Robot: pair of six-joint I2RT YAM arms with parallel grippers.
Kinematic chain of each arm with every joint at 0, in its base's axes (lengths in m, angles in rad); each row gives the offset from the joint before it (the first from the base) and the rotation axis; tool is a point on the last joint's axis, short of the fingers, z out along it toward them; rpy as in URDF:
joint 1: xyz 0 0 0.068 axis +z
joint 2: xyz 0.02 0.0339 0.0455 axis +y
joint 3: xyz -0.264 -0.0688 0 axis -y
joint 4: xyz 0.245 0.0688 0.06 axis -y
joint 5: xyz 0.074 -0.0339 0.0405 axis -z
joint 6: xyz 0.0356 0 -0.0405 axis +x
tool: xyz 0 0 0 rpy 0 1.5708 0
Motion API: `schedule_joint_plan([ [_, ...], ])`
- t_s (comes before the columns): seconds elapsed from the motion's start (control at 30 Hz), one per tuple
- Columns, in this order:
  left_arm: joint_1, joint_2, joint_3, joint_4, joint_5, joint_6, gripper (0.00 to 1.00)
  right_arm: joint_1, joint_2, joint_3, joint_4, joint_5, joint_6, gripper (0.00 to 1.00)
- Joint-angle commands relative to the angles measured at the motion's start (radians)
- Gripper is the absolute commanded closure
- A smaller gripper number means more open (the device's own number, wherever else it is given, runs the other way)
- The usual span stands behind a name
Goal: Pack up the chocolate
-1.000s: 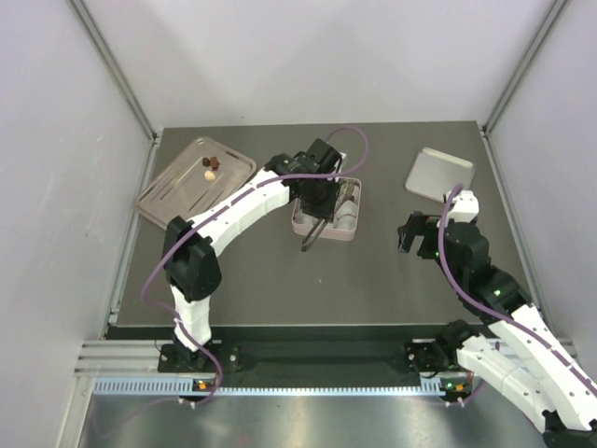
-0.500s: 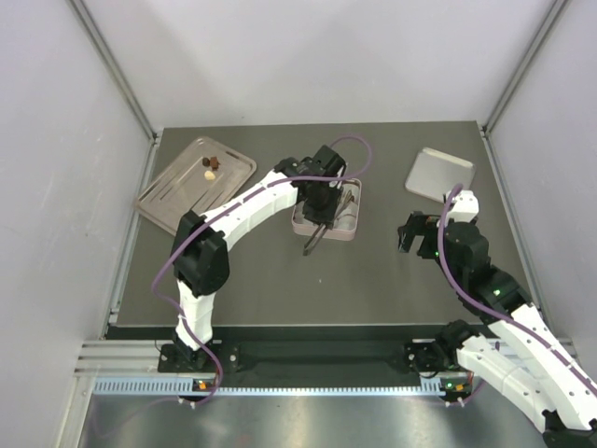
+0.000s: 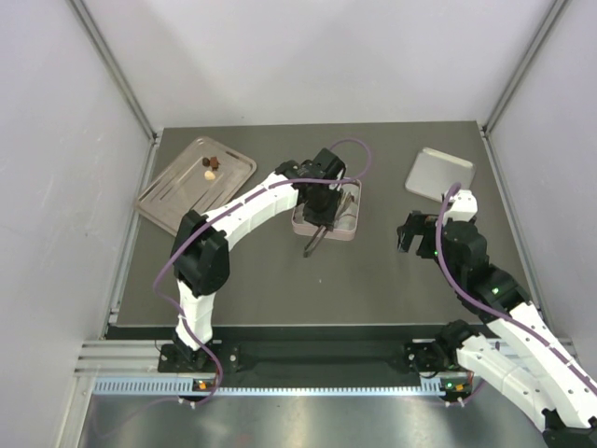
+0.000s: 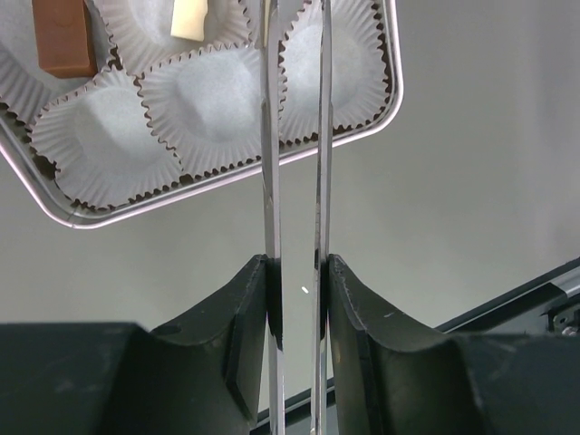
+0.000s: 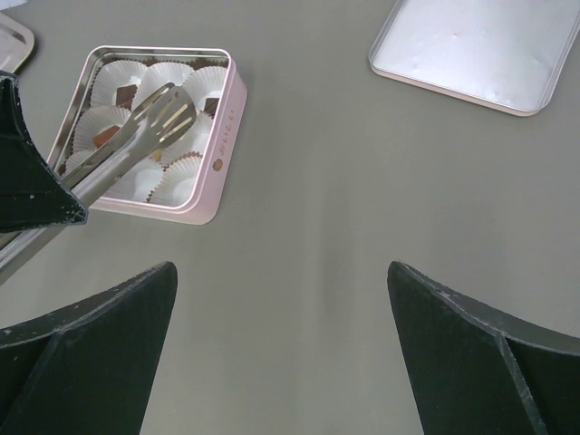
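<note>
Noted a rightward swing of the left arm's elbow since a second ago in the top view, with the left gripper (image 3: 318, 213) lowered slightly over the tin (image 3: 336, 233); found no shift in the right arm. Found its fingers (image 4: 245, 308) pressed onto a pair of metal tongs (image 4: 271, 181), with both blades clamped between the pads and running straight up the left wrist frame to the tin's lower right corner, above white paper cups (image 4: 213, 100). Logged chocolate (image 3: 212, 166) in two places: small dark and cream pieces grouped on the steel tray (image 3: 177, 198) at upper left of the top view, and others seated in the tin's cups. Recorded one brown bar (image 4: 63, 36) at upper left of the left wrist frame, long axis near vertical, top end leaning slightly left. Recorded one cream piece (image 4: 188, 18) cut off by the top edge, axis not determinable. Found the right gripper (image 5: 281, 269) with fingers spread wide, holding nothing, above bare table (image 5: 317, 181) right of the tin, with the lid (image 5: 476, 54) at upper right of that frame.
</note>
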Motion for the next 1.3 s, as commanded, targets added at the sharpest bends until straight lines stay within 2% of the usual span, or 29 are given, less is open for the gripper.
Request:
schedule_joint_plan([
  [0.0,-0.005,0.004,-0.001,0.055,0.004,0.004,0.65,0.011,-0.001,0.024,0.05,0.002,0.004,0.0],
  [0.83,-0.003,-0.012,0.022,0.048,-0.011,0.005,0.59,0.013,-0.018,0.023,0.045,-0.004,0.011,0.0],
  [1.27,-0.002,-0.021,0.091,0.009,-0.049,0.013,0.56,0.011,-0.022,0.027,0.045,-0.01,0.019,0.0],
])
